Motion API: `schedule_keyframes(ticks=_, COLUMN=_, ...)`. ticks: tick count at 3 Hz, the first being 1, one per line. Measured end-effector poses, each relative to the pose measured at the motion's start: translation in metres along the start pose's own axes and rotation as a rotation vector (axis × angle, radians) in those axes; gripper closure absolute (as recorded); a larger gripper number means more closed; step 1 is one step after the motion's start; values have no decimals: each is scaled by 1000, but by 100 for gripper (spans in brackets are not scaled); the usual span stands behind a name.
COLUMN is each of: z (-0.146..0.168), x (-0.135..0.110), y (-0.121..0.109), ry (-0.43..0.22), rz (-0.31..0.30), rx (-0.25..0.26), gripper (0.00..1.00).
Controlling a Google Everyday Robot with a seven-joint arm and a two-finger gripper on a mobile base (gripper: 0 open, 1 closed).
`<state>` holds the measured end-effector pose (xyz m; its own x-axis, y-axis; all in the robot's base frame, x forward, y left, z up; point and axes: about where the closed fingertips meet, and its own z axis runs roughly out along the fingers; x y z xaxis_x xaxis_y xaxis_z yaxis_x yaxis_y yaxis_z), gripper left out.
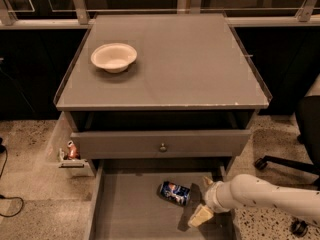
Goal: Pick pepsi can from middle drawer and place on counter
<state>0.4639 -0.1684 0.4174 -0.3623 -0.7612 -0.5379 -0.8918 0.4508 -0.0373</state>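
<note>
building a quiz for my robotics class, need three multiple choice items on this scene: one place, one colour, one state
1. What colour is the bowl on the counter? A) off-white B) red C) green
2. Where is the pepsi can? A) on the counter B) in the open middle drawer C) in the bowl
3. How does the can, just left of the gripper, stand? A) upright B) crushed flat C) on its side
Answers: 1 A, pale against the grey top. 2 B, it rests on the drawer floor. 3 C, its length runs along the floor.
</note>
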Motion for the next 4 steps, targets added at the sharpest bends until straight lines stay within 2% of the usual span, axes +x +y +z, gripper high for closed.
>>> schedule_keyframes(ticks=1, z=17, x=-9, y=-4, ry=-62, rz=-2, rx=34, gripper=0)
schedule_keyframes(ticks=4, z=70, x=-25, y=-16, ry=-231, rz=78, rx=-48, gripper=0)
